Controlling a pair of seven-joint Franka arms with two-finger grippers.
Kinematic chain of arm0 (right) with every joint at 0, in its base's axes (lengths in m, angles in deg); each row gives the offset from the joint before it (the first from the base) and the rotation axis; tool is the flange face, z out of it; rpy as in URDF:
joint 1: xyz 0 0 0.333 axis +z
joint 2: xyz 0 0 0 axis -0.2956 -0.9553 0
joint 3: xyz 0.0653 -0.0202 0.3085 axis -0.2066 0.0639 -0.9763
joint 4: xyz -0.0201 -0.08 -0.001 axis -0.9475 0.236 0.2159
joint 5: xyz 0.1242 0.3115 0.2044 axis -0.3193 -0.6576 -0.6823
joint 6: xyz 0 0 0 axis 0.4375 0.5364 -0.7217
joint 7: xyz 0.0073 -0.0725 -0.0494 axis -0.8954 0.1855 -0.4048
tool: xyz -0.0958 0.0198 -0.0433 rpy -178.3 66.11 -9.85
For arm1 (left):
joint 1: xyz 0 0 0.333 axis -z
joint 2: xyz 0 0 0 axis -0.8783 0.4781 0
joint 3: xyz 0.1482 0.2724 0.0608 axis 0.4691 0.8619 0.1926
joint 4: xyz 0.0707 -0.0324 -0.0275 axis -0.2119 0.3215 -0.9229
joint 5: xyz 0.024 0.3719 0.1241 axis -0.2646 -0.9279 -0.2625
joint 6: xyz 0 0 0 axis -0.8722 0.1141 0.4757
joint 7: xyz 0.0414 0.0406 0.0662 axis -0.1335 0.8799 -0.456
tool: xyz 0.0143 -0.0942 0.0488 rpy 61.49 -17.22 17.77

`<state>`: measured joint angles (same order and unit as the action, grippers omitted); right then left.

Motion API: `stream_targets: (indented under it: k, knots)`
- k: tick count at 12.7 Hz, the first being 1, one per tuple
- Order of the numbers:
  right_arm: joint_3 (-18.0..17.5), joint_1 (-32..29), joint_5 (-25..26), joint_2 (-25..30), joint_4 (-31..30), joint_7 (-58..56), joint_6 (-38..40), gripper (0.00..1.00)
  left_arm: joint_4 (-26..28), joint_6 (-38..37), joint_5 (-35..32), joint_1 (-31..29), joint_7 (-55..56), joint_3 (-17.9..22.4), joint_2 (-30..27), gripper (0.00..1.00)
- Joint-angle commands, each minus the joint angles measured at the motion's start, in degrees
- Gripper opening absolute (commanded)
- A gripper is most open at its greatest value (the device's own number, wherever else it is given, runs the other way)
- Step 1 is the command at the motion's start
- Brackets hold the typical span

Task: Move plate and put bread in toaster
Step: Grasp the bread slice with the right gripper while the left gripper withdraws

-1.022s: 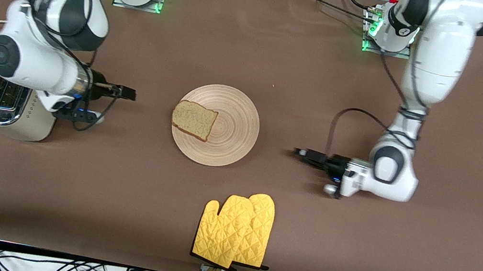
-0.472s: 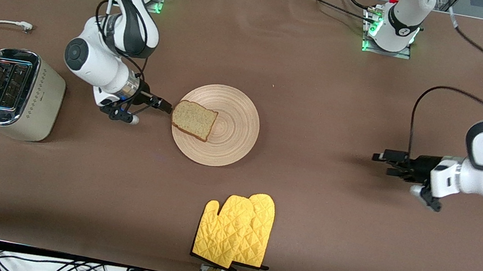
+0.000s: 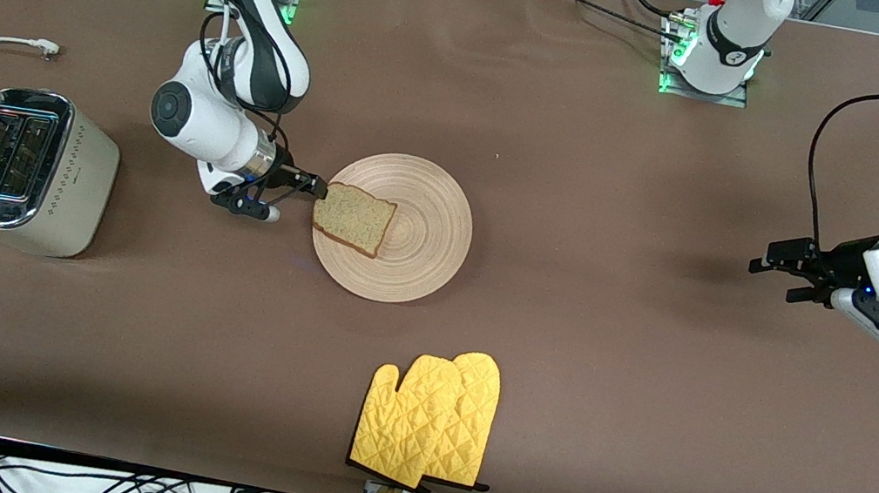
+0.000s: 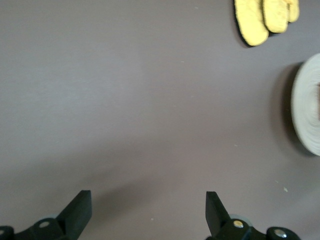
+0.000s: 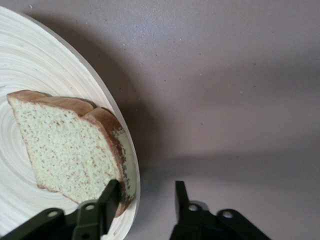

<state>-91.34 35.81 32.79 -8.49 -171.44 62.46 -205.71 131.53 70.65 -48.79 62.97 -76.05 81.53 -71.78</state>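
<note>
Right gripper (image 3: 317,186) at the bread (image 3: 353,218) edge on the plate (image 3: 426,218), jaws part-open. Right wrist view only: one finger (image 5: 111,196) over the crust corner, the other off the rim, nothing clamped. Left gripper (image 3: 772,266) wide open, still moving over bare table. Toaster (image 3: 28,168) on the right arm's side.

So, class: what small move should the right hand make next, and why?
Probably finish closing on the bread. The right hand sits at the plate rim, one finger over the crust and the other outside the rim, not yet gripping.
</note>
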Motion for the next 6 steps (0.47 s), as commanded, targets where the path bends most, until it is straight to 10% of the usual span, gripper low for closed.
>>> stream_targets:
  k: [1, 6]
  knots:
    - [-0.6, -0.1, -1.6, -0.5, 0.6, -2.4, -0.7, 0.45, 9.7, 3.8, -1.4, -2.9, -0.3, -0.9, -8.3, 1.00]
    - [-0.6, 0.8, -1.6, -1.0, 4.0, -2.4, -0.6, 0.45, 8.6, 3.6, -8.6, -3.5, 0.6, -2.3, -15.5, 1.00]
